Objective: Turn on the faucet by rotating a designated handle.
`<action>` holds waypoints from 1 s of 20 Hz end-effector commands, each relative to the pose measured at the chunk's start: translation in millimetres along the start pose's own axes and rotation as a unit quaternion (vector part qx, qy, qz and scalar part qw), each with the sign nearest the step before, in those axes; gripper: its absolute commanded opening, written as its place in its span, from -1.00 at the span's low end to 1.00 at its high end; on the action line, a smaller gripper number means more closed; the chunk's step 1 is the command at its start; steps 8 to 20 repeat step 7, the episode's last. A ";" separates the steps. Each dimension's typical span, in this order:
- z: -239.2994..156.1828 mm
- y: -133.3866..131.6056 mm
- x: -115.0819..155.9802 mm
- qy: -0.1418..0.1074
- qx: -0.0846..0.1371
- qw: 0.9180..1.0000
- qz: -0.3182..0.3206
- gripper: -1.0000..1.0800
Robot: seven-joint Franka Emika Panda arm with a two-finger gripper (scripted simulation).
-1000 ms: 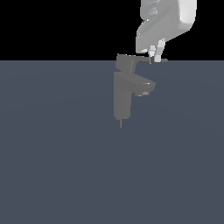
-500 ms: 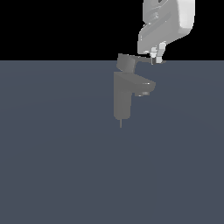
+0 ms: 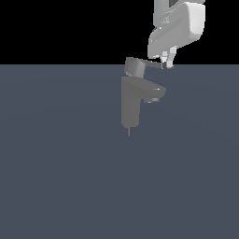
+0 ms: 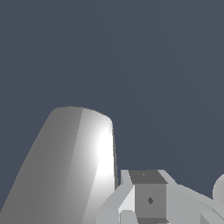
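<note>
The grey faucet [image 3: 130, 105] stands upright on the dark floor, its short spout [image 3: 155, 93] jutting toward the exterior view's right. The handle [image 3: 140, 66] sits on top, a chunky cap with a thin lever reaching toward the exterior view's right. My white gripper [image 3: 167, 60] hangs down at the lever's tip, touching or almost touching it, with its fingers close together and nothing between them. In the wrist view the lever [image 4: 65, 170] fills the foreground as a broad tapering grey shape, beside my fingers [image 4: 148, 199].
A flat dark blue-grey floor [image 3: 60, 177] spreads around the faucet. A black background lies above the horizon. No other objects show.
The gripper's body has shifted only slightly at the lever's tip. The handle has turned slightly, and the faucet's body looks the same.
</note>
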State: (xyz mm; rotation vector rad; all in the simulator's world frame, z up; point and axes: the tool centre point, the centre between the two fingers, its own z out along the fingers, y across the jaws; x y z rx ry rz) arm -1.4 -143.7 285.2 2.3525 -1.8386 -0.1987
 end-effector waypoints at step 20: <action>0.8 -6.4 28.7 0.001 0.001 1.000 0.013 -1.00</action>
